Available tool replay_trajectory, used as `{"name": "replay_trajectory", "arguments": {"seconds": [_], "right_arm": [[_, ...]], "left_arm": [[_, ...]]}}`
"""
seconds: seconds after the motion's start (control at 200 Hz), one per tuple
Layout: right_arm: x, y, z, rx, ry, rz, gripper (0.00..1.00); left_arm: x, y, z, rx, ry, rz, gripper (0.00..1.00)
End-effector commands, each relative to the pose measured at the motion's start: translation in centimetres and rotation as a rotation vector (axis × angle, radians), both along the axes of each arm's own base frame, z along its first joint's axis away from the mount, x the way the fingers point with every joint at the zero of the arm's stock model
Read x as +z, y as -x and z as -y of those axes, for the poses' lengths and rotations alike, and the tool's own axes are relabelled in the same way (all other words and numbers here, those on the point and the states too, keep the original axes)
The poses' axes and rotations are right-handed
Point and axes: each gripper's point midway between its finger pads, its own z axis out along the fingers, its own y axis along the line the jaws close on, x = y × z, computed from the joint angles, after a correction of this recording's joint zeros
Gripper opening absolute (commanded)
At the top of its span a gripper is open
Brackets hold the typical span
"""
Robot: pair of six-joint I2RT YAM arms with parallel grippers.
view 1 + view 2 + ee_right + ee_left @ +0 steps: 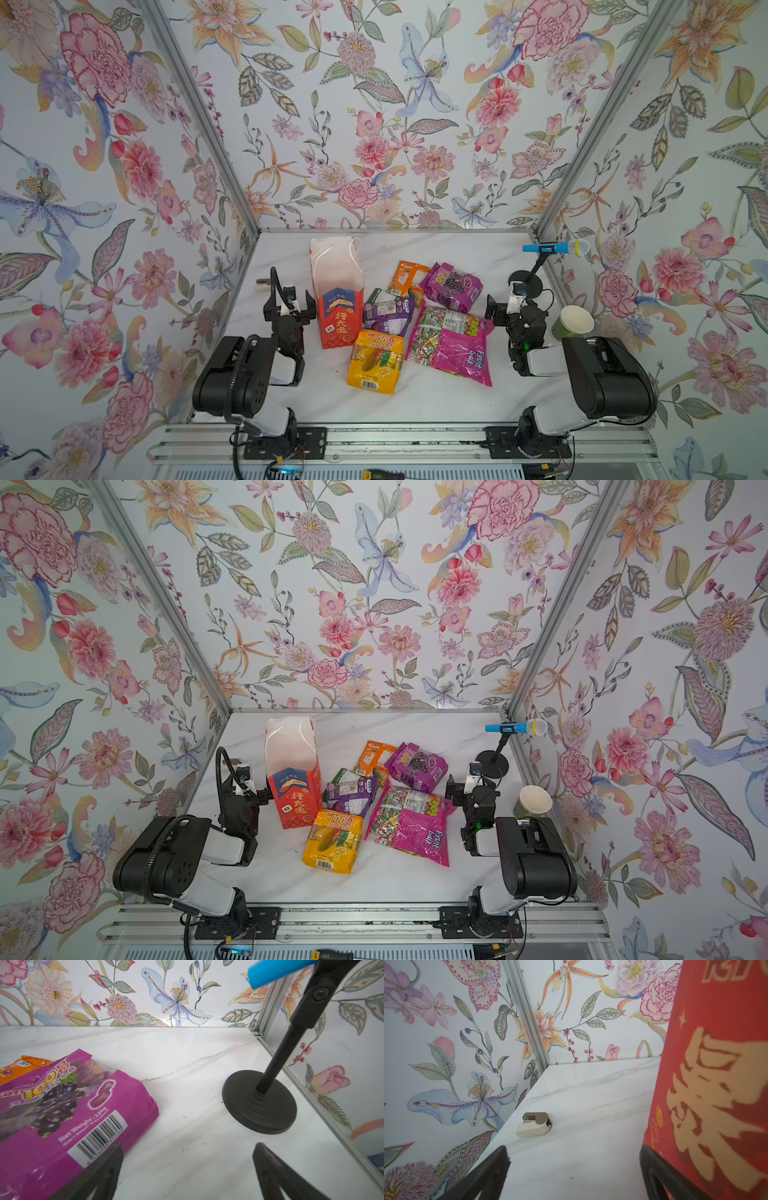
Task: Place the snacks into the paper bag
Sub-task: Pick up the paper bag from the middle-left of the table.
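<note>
Paper bag [336, 291] stands upright, mouth up, just beside the left claw [289, 309], likely so packets can be dropped in from above. All six snacks [388, 316] lie loose on the desk [415, 399] between the arms: yellow packet [376, 361] and big magenta packet [453, 345] nearest the arm bases, purple packet [452, 286] close to the right claw [509, 309]. Both claws gape wide and hold nothing (nothing bagged yet, I judge); the green packet [379, 296] is mostly buried under its neighbours, the bag's bottom is out of sight, and a small beige thing [533, 1124] beyond the left claw I cannot identify.
</note>
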Motion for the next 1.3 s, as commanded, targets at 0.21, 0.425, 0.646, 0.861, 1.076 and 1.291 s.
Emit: {"name": "replay_trajectory", "arguments": {"seconds": [0.21,0.425,0.646,0.861,1.076,1.291], "right_arm": [[0.9,-0.7,0.1,0.003,0.008,0.032,0.99],[0.9,-0.7,0.1,0.005,0.005,0.032,0.99],[0.9,-0.8,0.1,0.004,0.007,0.031,0.99],[0.9,-0.7,0.1,0.005,0.007,0.031,0.99],[1.0,-0.7,0.1,0.005,0.007,0.033,0.99],[1.1,-0.5,-0.2,0.008,0.028,0.046,0.99]], "left_arm": [[0.7,-0.5,0.1,-0.008,-0.013,0.022,0.99],[0.7,-0.5,0.1,-0.007,-0.013,0.023,0.99],[0.7,-0.5,0.1,-0.007,-0.013,0.023,0.99],[0.8,-0.4,-0.1,0.001,-0.01,0.028,0.99],[1.6,0.2,-0.3,0.017,-0.002,0.074,0.99],[1.3,2.1,-1.1,0.054,0.01,0.098,0.99]]}}
